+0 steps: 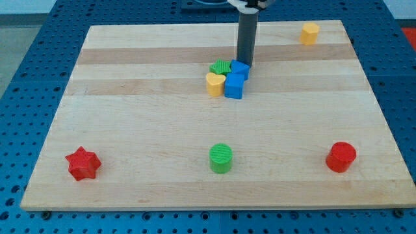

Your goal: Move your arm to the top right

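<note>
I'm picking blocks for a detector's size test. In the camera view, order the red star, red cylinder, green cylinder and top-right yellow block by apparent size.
1. red star
2. red cylinder, close to the star
3. green cylinder
4. yellow block; farther away, so perhaps not truly smallest.

Straight dark grey cylindrical rod, smooth matte surface, showing no markings; my tip (244,62) ending blunt; white collar with dark rim capping rod at 12 o'clock.

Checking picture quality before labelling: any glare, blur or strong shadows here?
Camera view: lighting is even and soft, with only faint shadows under the blocks, such as the red star and green cylinder; no glare on the wooden board; my tip and the middle cluster look sharp; no obvious distortion.
</note>
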### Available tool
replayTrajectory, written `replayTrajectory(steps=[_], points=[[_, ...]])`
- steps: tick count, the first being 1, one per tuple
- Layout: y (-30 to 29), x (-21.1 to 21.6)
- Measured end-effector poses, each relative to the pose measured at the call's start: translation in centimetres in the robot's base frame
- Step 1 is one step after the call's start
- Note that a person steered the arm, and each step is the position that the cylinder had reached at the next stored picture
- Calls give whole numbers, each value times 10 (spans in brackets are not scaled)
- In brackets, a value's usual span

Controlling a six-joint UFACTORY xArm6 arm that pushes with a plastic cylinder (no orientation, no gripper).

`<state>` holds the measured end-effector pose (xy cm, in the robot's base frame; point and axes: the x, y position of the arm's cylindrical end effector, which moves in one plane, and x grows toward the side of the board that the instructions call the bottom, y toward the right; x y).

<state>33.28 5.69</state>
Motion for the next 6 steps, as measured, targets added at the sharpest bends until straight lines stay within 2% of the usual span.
replayTrajectory(steps=[1,2,4,5,6], points=[[0,0],[1,-19],[11,-109],[37,-141],[65,-141]])
